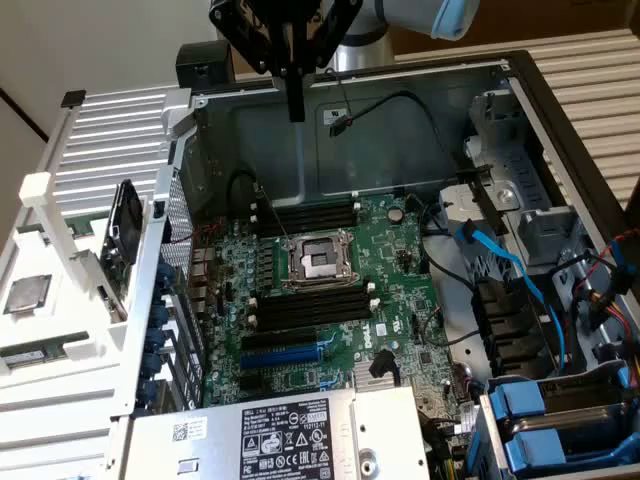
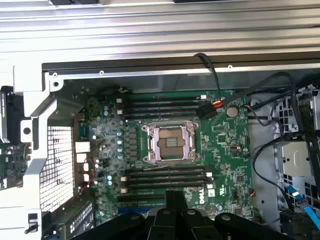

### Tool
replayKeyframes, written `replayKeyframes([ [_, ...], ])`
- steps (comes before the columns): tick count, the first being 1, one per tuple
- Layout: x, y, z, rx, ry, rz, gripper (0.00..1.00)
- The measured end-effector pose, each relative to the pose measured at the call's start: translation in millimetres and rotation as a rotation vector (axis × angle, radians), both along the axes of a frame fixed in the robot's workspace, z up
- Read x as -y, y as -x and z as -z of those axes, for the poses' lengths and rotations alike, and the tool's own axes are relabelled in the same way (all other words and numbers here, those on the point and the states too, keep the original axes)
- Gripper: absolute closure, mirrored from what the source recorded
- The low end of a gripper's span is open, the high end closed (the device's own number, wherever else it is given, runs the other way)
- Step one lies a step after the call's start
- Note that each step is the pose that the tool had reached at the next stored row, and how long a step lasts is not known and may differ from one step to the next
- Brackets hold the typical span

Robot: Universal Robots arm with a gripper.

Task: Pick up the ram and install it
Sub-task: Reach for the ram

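Observation:
The ram, a narrow green stick, lies in a white tray at the exterior view's left, outside the open computer case. My gripper hangs high over the rear of the case, well apart from the ram, its black fingers pressed together and holding nothing. In the wrist view the gripper points down at the green motherboard. Black memory slots sit empty on the far side of the processor socket, and another bank of slots lies on its near side.
A square silver processor chip rests on the tray near the ram. Black and blue cables cross the case at the exterior view's right, beside drive bays. A power supply covers the near edge. A loose black cable hangs over the upper slots.

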State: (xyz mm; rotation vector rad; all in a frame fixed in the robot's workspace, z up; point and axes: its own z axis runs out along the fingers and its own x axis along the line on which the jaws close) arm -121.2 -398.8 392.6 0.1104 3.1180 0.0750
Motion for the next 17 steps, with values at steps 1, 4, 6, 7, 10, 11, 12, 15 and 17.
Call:
replayKeyframes([
  [1, 0.0, 0.0, 0.0, 0.0000, 0.0000, 0.000, 0.89],
  [4, 0.0, 0.0, 0.0, 0.0000, 0.0000, 0.000, 0.89],
  [6, 0.0, 0.0, 0.0, 0.0000, 0.0000, 0.000, 0.89],
  [7, 0.0, 0.0, 0.0, 0.0000, 0.0000, 0.000, 0.89],
  [10, 0.0, 0.0, 0.0, 0.0000, 0.0000, 0.000, 0.89],
  [11, 0.0, 0.0, 0.0, 0.0000, 0.0000, 0.000, 0.89],
  [12, 0.0, 0.0, 0.0, 0.0000, 0.0000, 0.000, 0.89],
  [15, 0.0, 1.8, -0.1, 0.0007, 0.0002, 0.001, 0.89],
  [17, 0.0, 6.3, -0.1, 0.0030, 0.0002, 0.001, 0.89],
])
